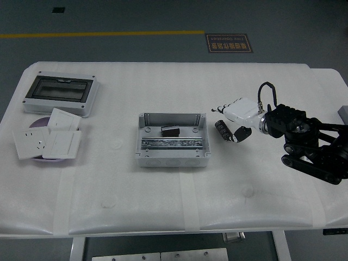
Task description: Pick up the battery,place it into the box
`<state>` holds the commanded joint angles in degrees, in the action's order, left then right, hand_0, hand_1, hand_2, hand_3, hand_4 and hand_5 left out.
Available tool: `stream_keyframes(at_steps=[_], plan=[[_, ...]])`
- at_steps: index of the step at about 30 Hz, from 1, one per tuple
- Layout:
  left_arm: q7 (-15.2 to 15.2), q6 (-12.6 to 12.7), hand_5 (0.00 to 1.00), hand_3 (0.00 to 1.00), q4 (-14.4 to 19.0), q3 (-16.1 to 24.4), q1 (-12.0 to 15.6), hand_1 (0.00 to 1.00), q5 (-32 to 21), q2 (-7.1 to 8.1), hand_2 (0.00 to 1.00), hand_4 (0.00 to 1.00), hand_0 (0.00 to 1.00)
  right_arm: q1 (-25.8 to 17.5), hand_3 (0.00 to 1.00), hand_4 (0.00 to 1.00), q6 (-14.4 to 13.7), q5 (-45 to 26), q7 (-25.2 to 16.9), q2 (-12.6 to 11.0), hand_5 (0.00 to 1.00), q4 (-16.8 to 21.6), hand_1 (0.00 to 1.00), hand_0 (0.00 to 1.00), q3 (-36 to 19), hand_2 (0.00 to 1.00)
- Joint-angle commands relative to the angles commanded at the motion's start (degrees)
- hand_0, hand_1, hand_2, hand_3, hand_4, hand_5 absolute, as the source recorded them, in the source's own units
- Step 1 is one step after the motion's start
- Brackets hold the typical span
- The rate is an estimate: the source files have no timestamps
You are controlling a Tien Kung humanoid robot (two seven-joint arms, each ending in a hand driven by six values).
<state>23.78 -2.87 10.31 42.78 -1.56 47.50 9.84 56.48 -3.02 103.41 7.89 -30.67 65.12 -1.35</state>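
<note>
A small dark cylindrical battery point(222, 129) lies on the white table just right of the grey open box point(173, 140). The box holds a metal rail and a small dark block point(170, 130). My right hand point(230, 119), white with black fingertips, reaches in from the right and hovers at the battery. Its fingers are spread over the battery's top and its thumb point(240, 134) is just right of it. The hand holds nothing. My left arm is out of view.
A grey enclosure with a dark window point(60, 95) stands at the back left. White wall sockets and switch plates point(48, 141) lie piled over a purple dish at the left. A grey object point(343, 113) shows at the right edge.
</note>
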Motion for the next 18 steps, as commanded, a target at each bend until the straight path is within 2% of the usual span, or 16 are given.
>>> stream_keyframes(at_steps=[9,18], plan=[[-0.1,0.0,0.319,0.667,0.0,0.2,-0.2,0.678,0.3,0.27,0.602,0.694,0.679,1.0,0.998,0.792,5.3,2.5,-2.1,0.5,0.257,-1.5,0.719,0.774,-2.1,0.851],[-0.5,0.1,0.318,0.668,0.0,-0.4,-0.8,0.677,-0.4,0.48,0.602,0.692,0.68,1.5,0.998,0.789,9.2,4.6,-3.9,1.1,0.264,-2.0,0.705,0.765,-4.9,0.819]])
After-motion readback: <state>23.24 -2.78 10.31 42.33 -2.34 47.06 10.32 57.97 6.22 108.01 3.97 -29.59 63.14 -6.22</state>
